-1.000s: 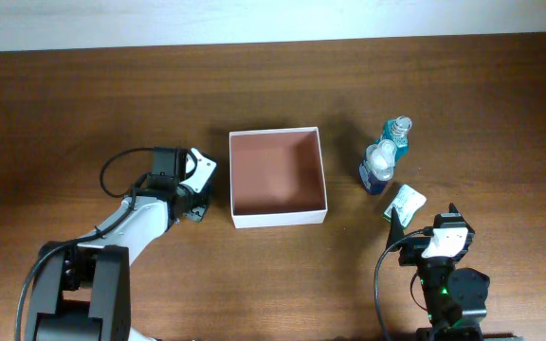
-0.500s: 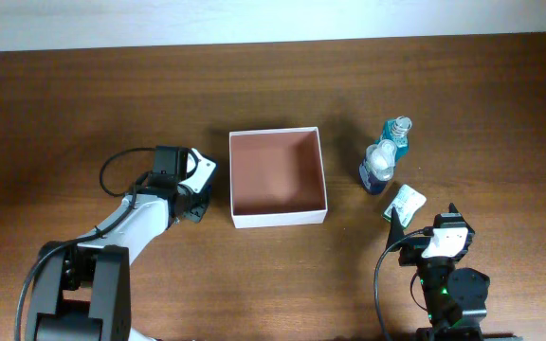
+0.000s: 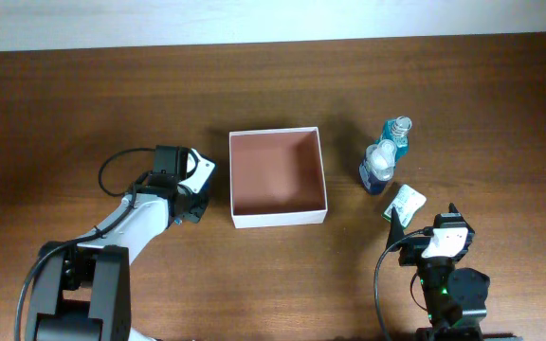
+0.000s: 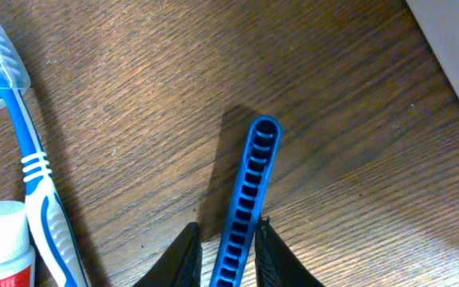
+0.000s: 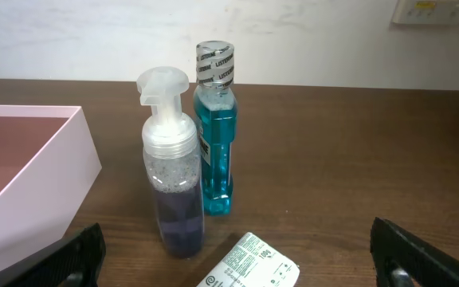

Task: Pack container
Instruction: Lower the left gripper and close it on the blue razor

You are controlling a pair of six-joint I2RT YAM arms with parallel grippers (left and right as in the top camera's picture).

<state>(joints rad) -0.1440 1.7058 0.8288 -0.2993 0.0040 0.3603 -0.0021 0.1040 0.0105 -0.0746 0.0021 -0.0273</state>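
The overhead camera looked straight down on the bench (image 3: 463, 104) from well above, with the container (image 3: 278, 177) near mid-frame. The left wrist camera, out to the left of the container, hung very close over the wood, facing down along its claw (image 4: 226, 225). The right wrist camera sat low to the container's right, facing level toward the back wall (image 5: 94, 32). With the overhead it shared the container's right side, the pump bottle (image 5: 171, 159) and the teal bottle (image 5: 216, 127).

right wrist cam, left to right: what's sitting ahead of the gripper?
container → pump bottle → teal bottle. White packet left out: it lies nearer the camera and overlaps the teal bottle's span.
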